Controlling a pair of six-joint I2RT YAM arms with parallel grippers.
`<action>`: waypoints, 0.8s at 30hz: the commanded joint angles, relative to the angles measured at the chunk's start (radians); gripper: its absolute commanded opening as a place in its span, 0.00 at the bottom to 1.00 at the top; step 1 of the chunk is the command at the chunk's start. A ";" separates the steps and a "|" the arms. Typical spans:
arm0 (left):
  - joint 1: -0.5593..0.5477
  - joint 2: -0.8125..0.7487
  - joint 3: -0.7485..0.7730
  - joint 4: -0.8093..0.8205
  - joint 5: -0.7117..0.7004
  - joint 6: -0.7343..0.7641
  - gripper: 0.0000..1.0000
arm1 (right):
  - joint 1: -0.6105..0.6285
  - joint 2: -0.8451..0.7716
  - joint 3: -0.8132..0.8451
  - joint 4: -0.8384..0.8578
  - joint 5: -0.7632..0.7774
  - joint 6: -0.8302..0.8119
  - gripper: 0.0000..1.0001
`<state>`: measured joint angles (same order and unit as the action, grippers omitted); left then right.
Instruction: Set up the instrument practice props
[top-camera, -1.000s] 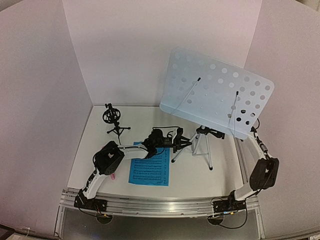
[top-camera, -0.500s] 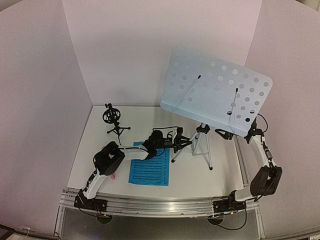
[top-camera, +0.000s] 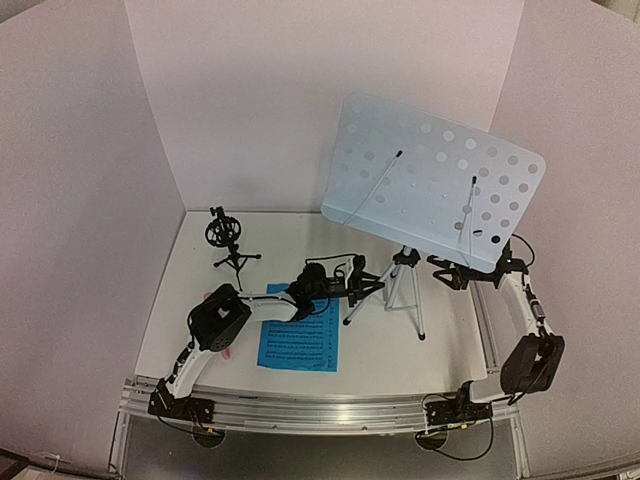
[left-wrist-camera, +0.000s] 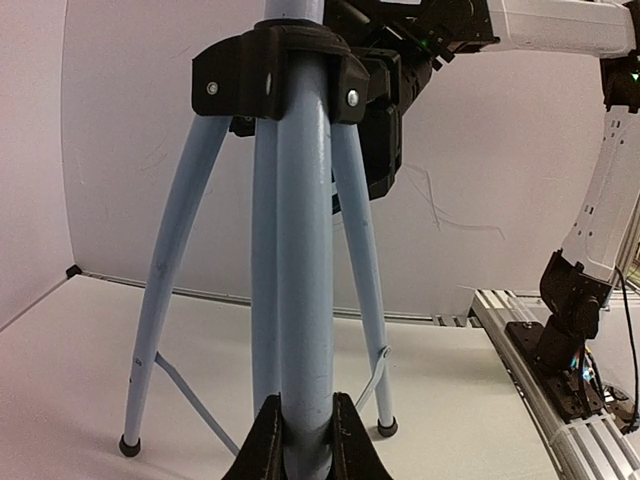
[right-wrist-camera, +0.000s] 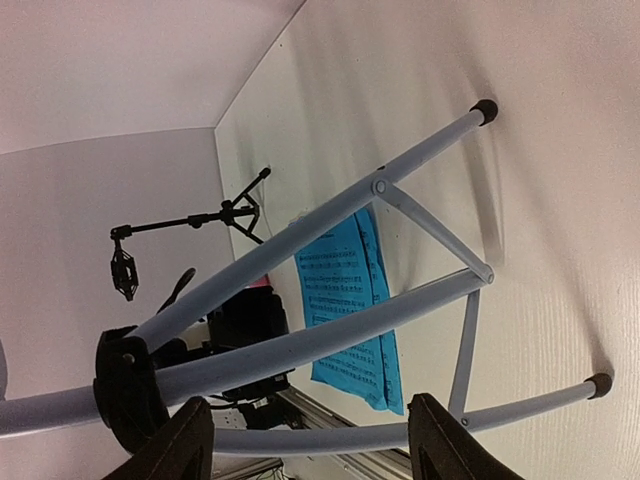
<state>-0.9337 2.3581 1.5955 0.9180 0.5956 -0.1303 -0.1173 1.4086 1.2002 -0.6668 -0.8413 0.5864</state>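
Your left end effector is clamped on a leg of the music stand, and the right end effector hangs wide at the pole's 3 o'clock. The sheet-music pages lie flat on the tabletop at the stand's 8 o'clock, long axis 12-to-6, nearer your left arm

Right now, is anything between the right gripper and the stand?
No, nothing I can see. The right gripper is open beside the stand, under the desk, with only bare space between them. The left gripper holds a leg from the other side.
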 joint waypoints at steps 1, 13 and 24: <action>-0.005 0.041 -0.003 -0.027 -0.049 0.030 0.23 | -0.005 -0.047 -0.016 -0.052 0.008 -0.073 0.65; -0.002 -0.035 -0.107 0.012 0.017 0.069 0.52 | -0.005 -0.142 -0.102 -0.082 0.092 -0.186 0.66; 0.026 -0.235 -0.267 -0.034 0.081 0.125 0.71 | -0.005 -0.255 -0.216 -0.086 0.324 -0.065 0.66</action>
<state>-0.9245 2.2760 1.3724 0.8907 0.6402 -0.0484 -0.1173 1.1978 1.0248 -0.7356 -0.6500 0.4583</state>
